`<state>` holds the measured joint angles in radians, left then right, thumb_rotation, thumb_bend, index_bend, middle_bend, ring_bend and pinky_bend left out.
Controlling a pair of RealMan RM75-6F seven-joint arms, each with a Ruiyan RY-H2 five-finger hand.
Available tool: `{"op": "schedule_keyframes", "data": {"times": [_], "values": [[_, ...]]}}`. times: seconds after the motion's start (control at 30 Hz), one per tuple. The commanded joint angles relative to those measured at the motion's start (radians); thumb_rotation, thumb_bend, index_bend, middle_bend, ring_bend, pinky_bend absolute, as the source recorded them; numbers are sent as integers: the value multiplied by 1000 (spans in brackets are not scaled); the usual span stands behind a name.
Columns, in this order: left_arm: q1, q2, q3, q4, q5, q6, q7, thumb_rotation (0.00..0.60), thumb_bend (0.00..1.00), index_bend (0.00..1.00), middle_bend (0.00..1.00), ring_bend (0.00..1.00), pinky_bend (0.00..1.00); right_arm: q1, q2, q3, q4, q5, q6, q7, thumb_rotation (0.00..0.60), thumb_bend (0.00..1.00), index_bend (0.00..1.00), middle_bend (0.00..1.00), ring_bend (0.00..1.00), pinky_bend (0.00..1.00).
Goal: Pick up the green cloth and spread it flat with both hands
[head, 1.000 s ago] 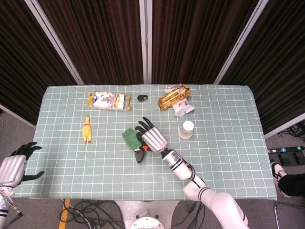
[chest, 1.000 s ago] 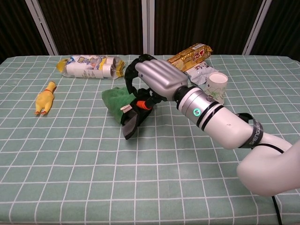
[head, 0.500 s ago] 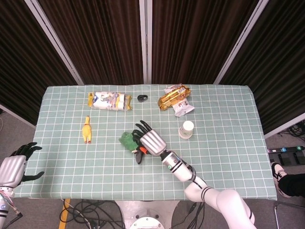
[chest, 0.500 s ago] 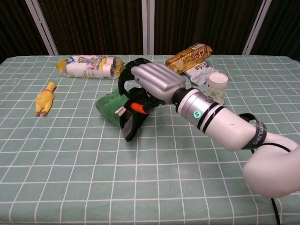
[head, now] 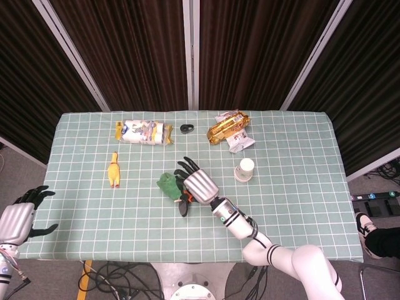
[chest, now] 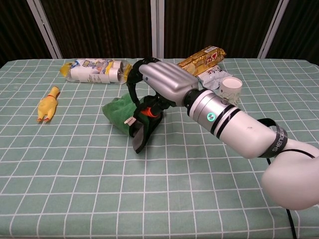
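The green cloth [head: 167, 184] [chest: 117, 110] lies bunched near the middle of the green checked table [head: 300, 206]. My right hand [head: 199, 184] [chest: 164, 82] is on top of it. Its dark fingers [chest: 133, 84] curl down over the cloth's far side and the black thumb [chest: 141, 133] reaches down on the near side, so the hand grips the cloth's right part. The cloth's right edge is hidden under the palm. My left hand [head: 19, 219] hangs off the table's front left corner, fingers apart and holding nothing; only the head view shows it.
A yellow rubber chicken [head: 114, 169] [chest: 47, 105] lies to the left. At the back are a white packet [head: 142, 132] [chest: 94, 70], a small black item [head: 186, 128] and a gold snack pack [head: 226, 127] [chest: 202, 59]. A paper cup [head: 244, 169] [chest: 230, 89] stands right of my right hand.
My right hand closed its fingers further around the cloth and dragged it a little to the left, bunching it. The left hand stayed still.
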<state>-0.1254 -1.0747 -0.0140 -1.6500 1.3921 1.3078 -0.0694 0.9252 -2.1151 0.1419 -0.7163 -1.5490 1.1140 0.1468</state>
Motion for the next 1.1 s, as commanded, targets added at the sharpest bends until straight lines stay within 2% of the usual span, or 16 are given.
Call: {"op": "schedule_keyframes", "data": {"times": [0.03, 0.17, 0.4, 0.63, 0.9, 1.1], "values": [[0, -1, 1, -1, 0, 0, 2, 600, 110, 226, 160, 138, 238, 0, -3, 0, 0, 3, -8, -10, 600, 293, 634, 284, 105, 0], [2, -1, -1, -1, -2, 5, 2, 600, 110, 226, 160, 138, 238, 1, -14, 2, 13, 5, -13, -16, 600, 292, 659, 292, 108, 0], [2, -6, -8, 10, -1, 15, -6, 600, 110, 226, 160, 138, 239, -1, -16, 26, 1, 10, 23, 16, 600, 355, 812, 360, 158, 6], [5, -12, -5, 18, 10, 21, -11, 600, 110, 226, 160, 138, 238, -7, 27, 53, -60, 15, 61, 17, 600, 414, 843, 379, 172, 12], [-45, -40, -38, 68, 28, -9, -59, 600, 110, 226, 160, 138, 238, -7, 135, 105, -216, 16, 110, -29, 600, 432, 854, 385, 175, 14], [-123, -90, -84, 125, 60, -44, -104, 600, 110, 226, 160, 138, 240, 12, 265, 185, -412, 49, 92, -60, 600, 432, 855, 385, 174, 14]]}}
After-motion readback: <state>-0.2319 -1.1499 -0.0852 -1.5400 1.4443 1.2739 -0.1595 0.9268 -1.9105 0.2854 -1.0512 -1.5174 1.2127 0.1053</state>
